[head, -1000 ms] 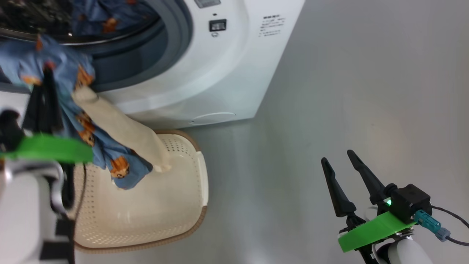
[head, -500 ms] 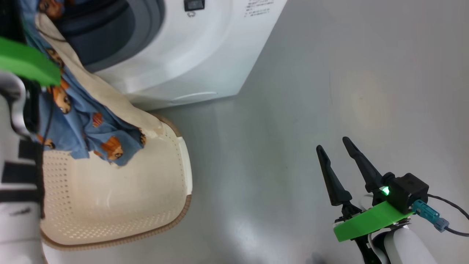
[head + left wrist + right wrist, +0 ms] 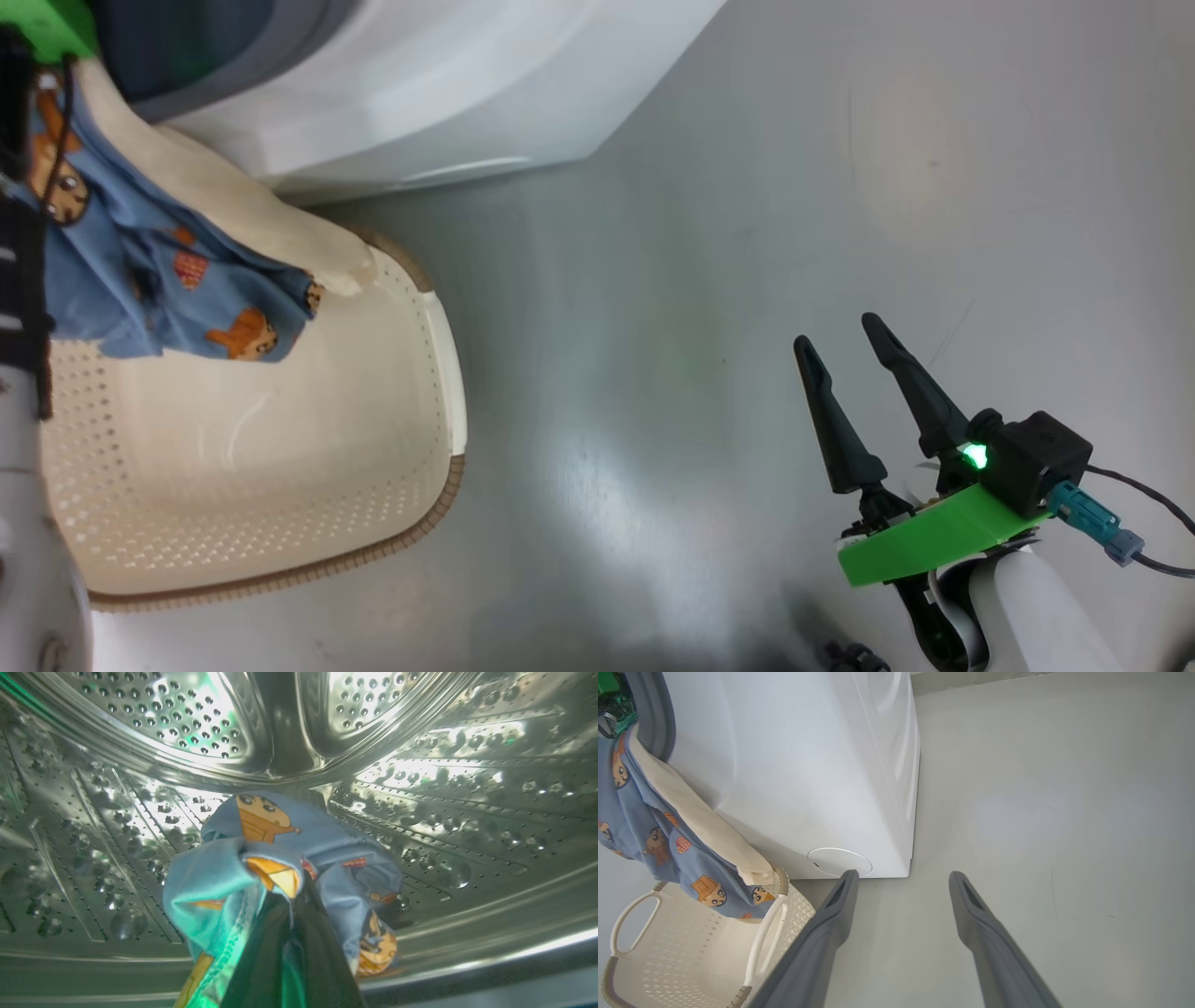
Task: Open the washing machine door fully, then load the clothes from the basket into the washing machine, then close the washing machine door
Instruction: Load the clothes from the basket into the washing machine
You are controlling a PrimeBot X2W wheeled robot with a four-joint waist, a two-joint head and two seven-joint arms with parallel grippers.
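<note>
My left gripper (image 3: 294, 905) is shut on the clothes (image 3: 280, 849), a bunch of light-blue bear-print fabric, inside the steel drum (image 3: 187, 714) of the washing machine (image 3: 448, 84). The rest of the clothes (image 3: 159, 280), with a cream cloth piece (image 3: 233, 215), trails out over the machine's front lip. The lower end hangs at the far rim of the basket (image 3: 439, 373), whose bottom is bare. The right wrist view shows the clothes (image 3: 654, 826) hanging above the basket (image 3: 668, 961). My right gripper (image 3: 838, 334) is open over the floor, nothing between its fingers. The washing machine door is out of view.
Bare grey floor (image 3: 700, 233) stretches right of the washing machine (image 3: 784, 765) and the basket. A round service cover (image 3: 839, 861) sits low on the machine's front. My left forearm (image 3: 19, 523) runs up the left edge beside the basket.
The head camera has shifted, sliding the scene up and left. My left gripper has carried the clothes down from above the basket into the drum. The right gripper stays open but has moved down a little.
</note>
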